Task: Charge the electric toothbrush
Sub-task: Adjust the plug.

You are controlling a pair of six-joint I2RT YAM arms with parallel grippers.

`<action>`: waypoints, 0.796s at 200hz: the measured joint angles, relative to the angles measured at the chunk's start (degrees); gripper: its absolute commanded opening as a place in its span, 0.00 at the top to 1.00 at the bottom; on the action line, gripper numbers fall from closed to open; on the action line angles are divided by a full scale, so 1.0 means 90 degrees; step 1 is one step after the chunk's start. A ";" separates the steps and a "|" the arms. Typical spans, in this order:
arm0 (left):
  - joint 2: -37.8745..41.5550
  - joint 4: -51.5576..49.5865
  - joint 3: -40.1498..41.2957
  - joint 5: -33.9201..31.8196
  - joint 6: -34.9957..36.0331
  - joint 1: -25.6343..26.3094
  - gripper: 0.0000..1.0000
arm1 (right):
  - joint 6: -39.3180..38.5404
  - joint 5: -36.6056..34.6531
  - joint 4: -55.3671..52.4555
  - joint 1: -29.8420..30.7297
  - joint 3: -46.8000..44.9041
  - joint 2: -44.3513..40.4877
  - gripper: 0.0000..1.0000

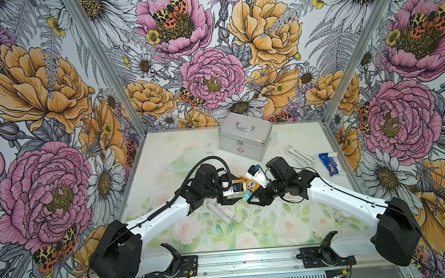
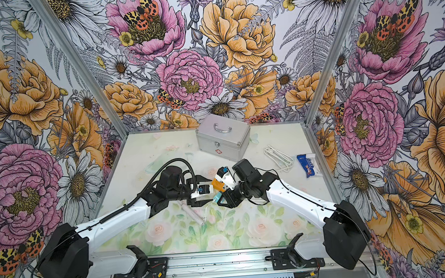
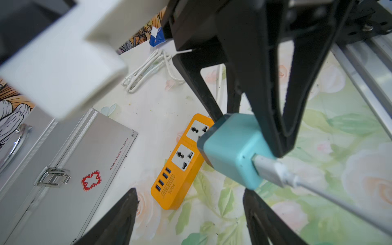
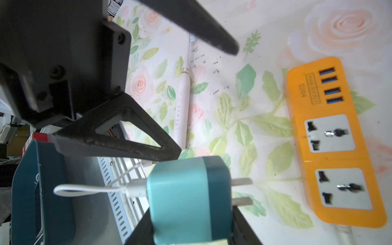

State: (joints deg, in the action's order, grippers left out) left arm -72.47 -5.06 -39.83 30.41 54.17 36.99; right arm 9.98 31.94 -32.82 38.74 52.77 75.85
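Two sets of fingers meet mid-surface [image 1: 248, 236]. The left fingers [image 3: 121, 220] are spread and empty, just beside the charger above the table. The right fingers [image 3: 250, 84] clamp the charger [image 3: 229, 148]. The toothbrush looks light, stiff and probably slippery, so grasp its thick handle, not the neck.

Floral-papered walls [image 1: 40, 76] enclose a pale rose-print tabletop [image 1: 274, 226] framed by aluminium posts [image 1: 105, 64].

Looks like a lab robot cell. Printed floral walls [image 1: 42, 103] on aluminium posts [image 1: 105, 64], plus a metal mounting rail [image 1: 250, 259].
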 measured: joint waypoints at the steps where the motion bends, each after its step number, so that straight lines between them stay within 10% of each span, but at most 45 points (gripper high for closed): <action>1: 0.0002 0.0002 0.0007 0.0002 0.0005 0.0000 0.24 | 0.0002 0.0005 0.0000 0.0000 0.0000 0.0000 0.63; 64: 0.0255 0.0493 0.0347 0.0236 0.0197 0.0321 0.27 | -0.0024 0.0396 0.0000 -0.0012 0.0000 0.0000 0.62; 159: 0.0255 0.0690 0.0347 0.0537 0.0542 0.0508 0.57 | -0.0063 0.0678 -0.0092 -0.0046 0.0155 -0.0010 0.60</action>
State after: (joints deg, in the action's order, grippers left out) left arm -70.17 1.15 -36.71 35.24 59.05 41.56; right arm 9.41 38.04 -33.65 38.33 54.17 75.77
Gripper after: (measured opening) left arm 0.499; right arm 0.455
